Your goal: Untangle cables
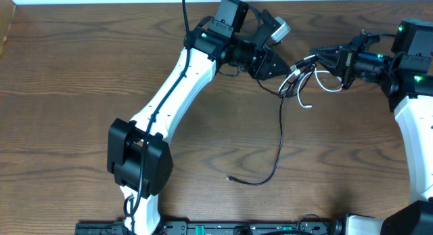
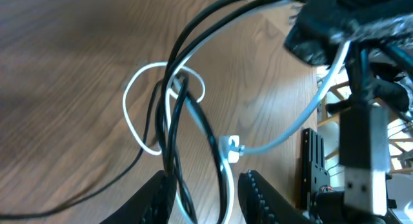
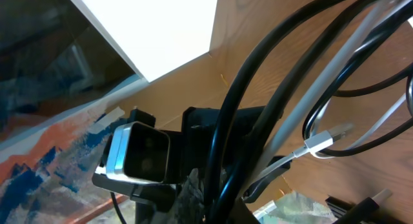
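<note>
Little is undone: white cable (image 1: 329,88) and black cable (image 1: 280,137) remain looped together over the counter (image 1: 67,93), pinched by the closed right end effector (image 1: 321,59), with the part-open left end effector (image 1: 284,68) straddling them.

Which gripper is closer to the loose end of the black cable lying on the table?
Left. In the overhead view the left gripper is up-table and a little right of the black cable's loose end; the right gripper, clamping the cables, is farther right.
</note>
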Controlling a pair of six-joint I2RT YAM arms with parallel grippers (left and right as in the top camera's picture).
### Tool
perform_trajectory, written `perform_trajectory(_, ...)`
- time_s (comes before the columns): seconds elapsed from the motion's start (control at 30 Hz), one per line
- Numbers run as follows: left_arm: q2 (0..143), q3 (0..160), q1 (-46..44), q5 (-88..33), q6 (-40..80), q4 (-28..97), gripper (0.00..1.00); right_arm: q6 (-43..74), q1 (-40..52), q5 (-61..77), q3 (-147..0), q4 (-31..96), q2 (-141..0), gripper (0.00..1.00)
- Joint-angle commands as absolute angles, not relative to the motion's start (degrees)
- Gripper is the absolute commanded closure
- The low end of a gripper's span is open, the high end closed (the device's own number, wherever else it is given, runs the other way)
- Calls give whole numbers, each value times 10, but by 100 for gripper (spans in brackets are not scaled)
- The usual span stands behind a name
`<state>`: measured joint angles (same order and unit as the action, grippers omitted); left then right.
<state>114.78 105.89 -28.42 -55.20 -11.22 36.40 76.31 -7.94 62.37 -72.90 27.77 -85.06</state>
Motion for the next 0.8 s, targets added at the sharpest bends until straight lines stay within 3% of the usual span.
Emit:
perform_trajectory(0.0, 1164, 1057, -297, -559, -117, 356, 62, 751, -82, 647, -740, 277, -840, 99)
perform_trajectory(0.43, 1239, 1057, -319, -557, -117, 348, 61, 747, -82, 650, -740, 277, -840, 98)
perform_trajectory(0.6, 1256, 1056, -319, -500, -72, 315, 64, 747, -82, 642, -740, 276, -840, 99)
perform_trajectory(0.67, 1257, 1056, -318, -483, -45, 297, 77, 747, -82, 642, -740, 276, -840, 99)
perform_trajectory(0.7, 1257, 1056, -316, -479, -38, 291, 90, 744, -82, 643, -740, 276, -840, 98)
perform_trajectory(0.77, 1257, 1056, -313, -468, -13, 276, 92, 734, -83, 643, -740, 276, -840, 98)
